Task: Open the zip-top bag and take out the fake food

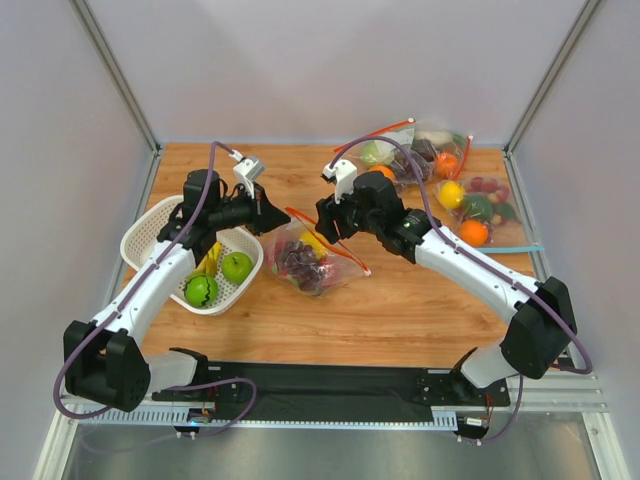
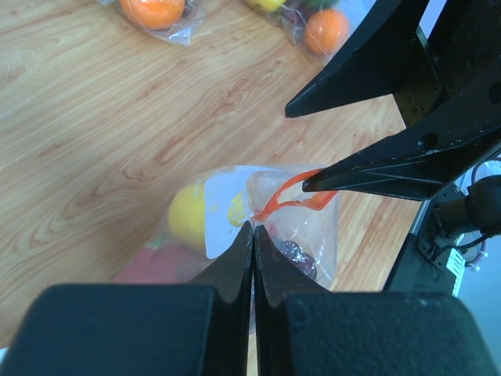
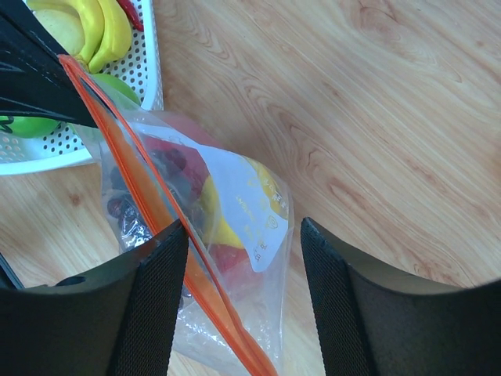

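Left wrist: left fingers point(image 2: 235, 262) pinched shut on zip-top bag point(image 2: 223, 207) lip, on tabletop point(image 2: 94, 117) centre. Right fingers point(image 3: 160, 298) wide open around red strip point(image 3: 149, 184), gripping nothing. I'd clamp opposite lip, peel apart slowly.

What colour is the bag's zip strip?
Orange-red; the bag's strip shows best in the right wrist view.

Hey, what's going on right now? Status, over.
Left gripper shut on zip-top bag edge. Right gripper open around red strip. Fake food inside. Fruit basket close by.

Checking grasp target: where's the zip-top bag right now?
Top view, centre: zip-top bag sits between the left gripper and right gripper, just right of the white basket.
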Robot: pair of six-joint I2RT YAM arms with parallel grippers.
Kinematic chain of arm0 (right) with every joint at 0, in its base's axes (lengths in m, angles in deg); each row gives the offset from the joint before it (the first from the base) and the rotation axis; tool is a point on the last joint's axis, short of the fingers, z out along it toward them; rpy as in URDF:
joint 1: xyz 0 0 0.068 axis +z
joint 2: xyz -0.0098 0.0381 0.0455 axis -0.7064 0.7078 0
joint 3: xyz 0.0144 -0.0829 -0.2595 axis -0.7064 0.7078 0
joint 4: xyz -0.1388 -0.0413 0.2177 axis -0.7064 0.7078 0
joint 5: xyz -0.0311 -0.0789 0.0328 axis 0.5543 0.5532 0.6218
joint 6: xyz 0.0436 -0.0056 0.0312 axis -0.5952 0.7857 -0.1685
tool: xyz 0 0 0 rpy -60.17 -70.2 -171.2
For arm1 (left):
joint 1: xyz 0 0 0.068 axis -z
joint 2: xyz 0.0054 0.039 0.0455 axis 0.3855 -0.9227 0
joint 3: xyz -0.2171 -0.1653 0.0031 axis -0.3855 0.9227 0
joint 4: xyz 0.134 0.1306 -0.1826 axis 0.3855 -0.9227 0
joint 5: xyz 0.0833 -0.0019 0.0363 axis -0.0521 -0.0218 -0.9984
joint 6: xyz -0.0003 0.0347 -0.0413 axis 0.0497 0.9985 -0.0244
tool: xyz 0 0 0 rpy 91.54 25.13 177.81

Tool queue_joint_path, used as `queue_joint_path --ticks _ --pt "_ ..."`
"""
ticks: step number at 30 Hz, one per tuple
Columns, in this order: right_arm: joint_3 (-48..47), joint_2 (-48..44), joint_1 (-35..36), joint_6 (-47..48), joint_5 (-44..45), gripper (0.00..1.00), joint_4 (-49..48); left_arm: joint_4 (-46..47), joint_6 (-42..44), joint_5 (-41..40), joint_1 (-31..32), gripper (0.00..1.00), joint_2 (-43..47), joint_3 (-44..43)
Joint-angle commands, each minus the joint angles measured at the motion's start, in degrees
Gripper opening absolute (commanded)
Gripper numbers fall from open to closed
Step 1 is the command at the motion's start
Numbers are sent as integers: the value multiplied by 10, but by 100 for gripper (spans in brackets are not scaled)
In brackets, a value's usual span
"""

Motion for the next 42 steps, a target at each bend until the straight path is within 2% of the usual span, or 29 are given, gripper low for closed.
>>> queue_joint_path --ticks 1,9,15,18,19,20,21,22,25,27,28,32,34,39,42 --pt "-1 -6 -3 5 3 61 -32 10 14 17 5 0 19 -29" --pt "15 14 -7 10 -13 52 -34 21 14 39 8 0 23 -26" --pt "21 28 -7 5 -48 37 -53 27 16 49 17 0 26 -24" --pt "18 29 -8 5 -73 22 -53 25 17 46 21 0 24 -24" --pt "16 28 -8 5 -71 8 -49 22 19 43 22 1 25 -26" --pt "14 27 -7 5 -66 1 -46 12 22 34 23 5 26 -29" --pt "10 24 -7 4 -57 0 -37 4 35 25 23 12 26 -32" --pt "8 17 -7 4 -45 0 -32 -7 44 13 24 28 31 -40" --pt "-5 -6 -8 3 12 0 -11 -46 71 -71 24 51 61 -52" --pt "-28 -15 -9 0 34 0 15 -64 72 -149 24 57 79 -58" --pt "-36 -22 -9 -2 51 0 23 -72 70 -198 27 58 98 -63" --pt "-76 -28 -9 -17 93 0 66 -81 36 -281 45 59 144 -68" --pt "-92 -26 -10 -32 104 0 88 -82 4 -326 81 59 156 -66" --pt "-90 -23 -9 -54 111 0 100 -64 -78 -410 188 59 143 -36" --pt "-79 -29 -9 -69 106 0 100 -79 -102 -463 215 59 107 -31"
